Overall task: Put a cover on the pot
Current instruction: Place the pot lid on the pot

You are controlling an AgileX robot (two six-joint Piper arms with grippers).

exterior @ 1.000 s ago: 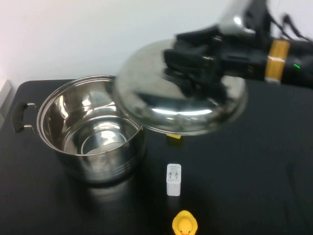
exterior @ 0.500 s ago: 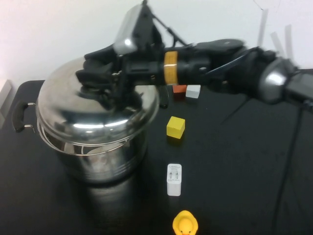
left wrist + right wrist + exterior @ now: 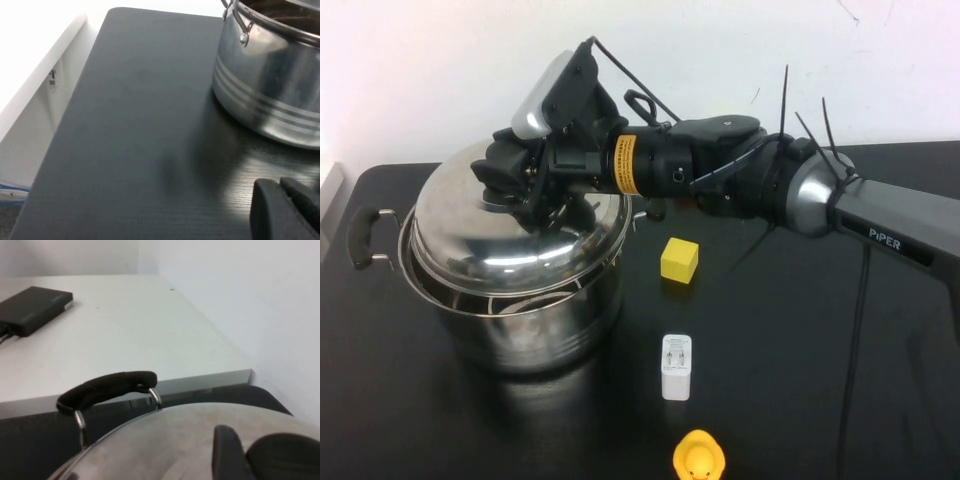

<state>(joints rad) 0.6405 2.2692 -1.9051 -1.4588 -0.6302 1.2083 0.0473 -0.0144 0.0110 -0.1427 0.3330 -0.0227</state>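
The pot (image 3: 515,300) was seen standing on the black table (image 3: 800,340), at that table's left part in the high view, with one black side handle (image 3: 358,238) projecting away from the other objects. A domed steel lid (image 3: 515,235) was held over the pot's mouth, tilted, with its near edge sunk just inside the rim and its far edge raised above it. The lid's top was gripped by the right claw (image 3: 535,185), pinched on the knob, the right arm (image 3: 740,180) being stretched across from the pot's right. The pot's wall (image 3: 270,95) was recorded in the left wrist view, with the left claw (image 3: 285,210) low over the table just beside the pot; whether its fingers were spread or pressed together could not be told. To the right of the pot lay a yellow cube (image 3: 679,260), nearer the camera a white charger (image 3: 675,367), and nearer still a yellow rubber duck (image 3: 698,458).
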